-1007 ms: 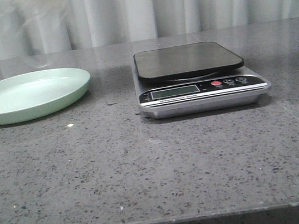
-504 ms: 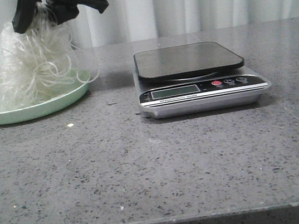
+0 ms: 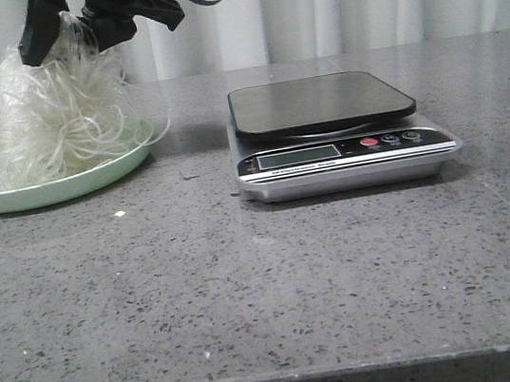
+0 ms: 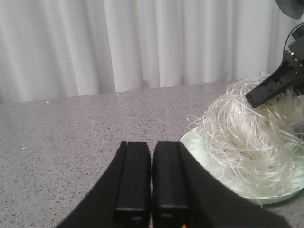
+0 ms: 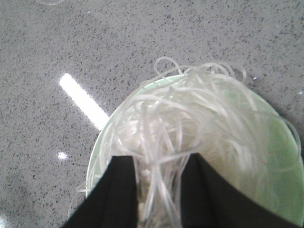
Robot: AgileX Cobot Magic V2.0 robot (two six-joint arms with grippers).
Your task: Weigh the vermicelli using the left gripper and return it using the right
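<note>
The vermicelli (image 3: pixel 52 116) is a tall whitish tangle over the pale green plate (image 3: pixel 129 154) at the table's far left, with its lower strands lying in the plate. My right gripper (image 3: pixel 40 48) comes down on its top and is shut on a bunch of strands. In the right wrist view the vermicelli (image 5: pixel 199 118) runs up between the two black fingers of the right gripper (image 5: pixel 159 161). My left gripper (image 4: pixel 152 145) is shut with nothing in it, low over the table beside the plate (image 4: pixel 194 142). From there I see the vermicelli (image 4: pixel 251 137) and the right gripper (image 4: pixel 259 97).
A silver kitchen scale (image 3: pixel 319 104) with a dark, bare platform stands right of the plate, its display facing the front. A grey speckled table (image 3: pixel 249 278) stretches to the front edge. White curtains hang behind. A small white crumb (image 3: pixel 120 213) lies before the plate.
One second ago the plate was bare and no gripper showed. Half a second ago the right gripper and vermicelli were over the plate. Since then the gripper has come down slightly.
</note>
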